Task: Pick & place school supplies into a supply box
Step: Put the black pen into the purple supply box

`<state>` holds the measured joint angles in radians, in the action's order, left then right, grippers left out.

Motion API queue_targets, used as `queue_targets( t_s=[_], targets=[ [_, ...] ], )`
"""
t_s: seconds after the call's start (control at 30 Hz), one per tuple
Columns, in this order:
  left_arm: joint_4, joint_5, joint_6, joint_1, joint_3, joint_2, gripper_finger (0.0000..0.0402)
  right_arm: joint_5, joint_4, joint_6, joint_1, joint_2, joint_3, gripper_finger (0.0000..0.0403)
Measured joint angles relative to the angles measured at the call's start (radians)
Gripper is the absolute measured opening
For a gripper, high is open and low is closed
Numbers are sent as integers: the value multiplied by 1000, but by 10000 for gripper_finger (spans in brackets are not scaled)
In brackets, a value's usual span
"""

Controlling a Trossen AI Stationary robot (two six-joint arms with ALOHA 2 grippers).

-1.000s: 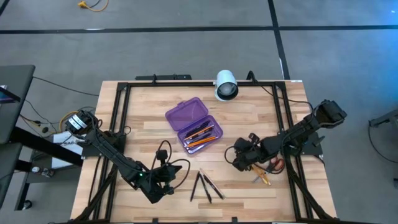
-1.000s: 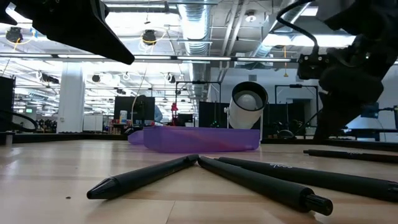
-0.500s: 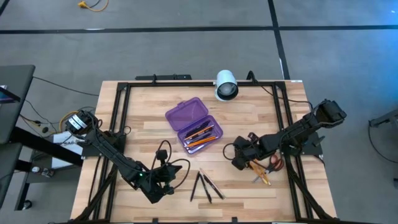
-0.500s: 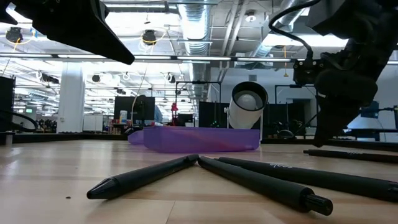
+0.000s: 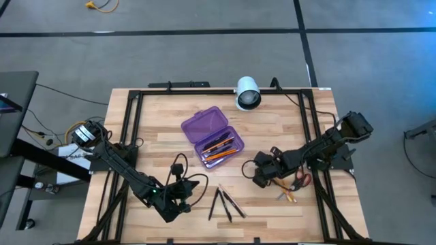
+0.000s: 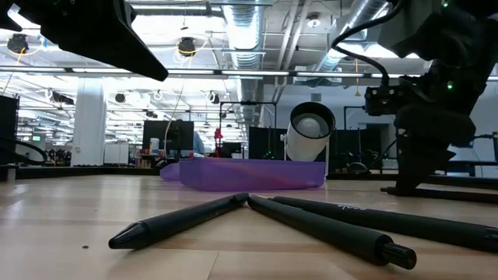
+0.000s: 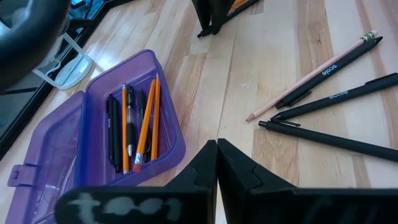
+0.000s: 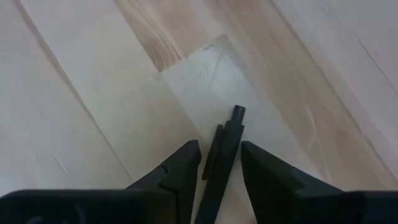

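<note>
The open purple supply box point(image 5: 212, 136) lies mid-table on its bottom, and its tray point(image 7: 134, 124) holds several orange pencils and black pens. Three black pens and a pencil point(image 5: 225, 203) lie loose near the front edge. My right gripper point(image 8: 219, 163) is open and points steeply down at the table. Its fingers stand on either side of a black pen point(image 8: 225, 140) that lies flat, and I see no grip. Scissors with orange-red handles point(image 5: 300, 180) and orange pencils point(image 5: 287, 195) lie just right of it. My left gripper point(image 7: 216, 152) is shut and empty, hanging over the front left.
A white cylindrical lamp point(image 5: 247, 93) stands at the far edge behind the box. Black frame rails point(image 5: 129, 136) run along the table's left, right and far sides. Cables hang by both wrists. Bare wood lies between the box and the loose pens.
My right gripper has sunk toward the table and drifted a little toward the left, tipping slightly steeper. Its fingertips now reach down beside the black pen on the wood. The gap between its fingers looks unchanged.
</note>
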<state>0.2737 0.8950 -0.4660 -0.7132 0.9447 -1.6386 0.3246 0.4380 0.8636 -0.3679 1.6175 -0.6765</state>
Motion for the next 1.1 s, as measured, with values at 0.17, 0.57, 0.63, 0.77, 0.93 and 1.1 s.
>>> queue_targets(
  t_s=[0.17, 0.57, 0.63, 0.77, 0.93, 1.1],
  targets=[
    [0, 1, 1, 0, 0, 0, 0, 2, -8, -1, 1, -12, 6, 119],
    [0, 1, 0, 0, 0, 0, 0, -25, -22, -24, 2, -25, 9, 36],
    [0, 1, 0, 0, 0, 0, 0, -20, -41, -38, 2, -25, 10, 24],
    [0, 1, 0, 0, 0, 0, 0, -13, -117, -81, 3, -27, 12, 18],
    [0, 3, 0, 0, 0, 0, 0, -29, -258, -171, 3, -22, 15, 25],
    [0, 4, 0, 0, 0, 0, 0, -29, -412, -294, 2, -23, 14, 6]
  ],
)
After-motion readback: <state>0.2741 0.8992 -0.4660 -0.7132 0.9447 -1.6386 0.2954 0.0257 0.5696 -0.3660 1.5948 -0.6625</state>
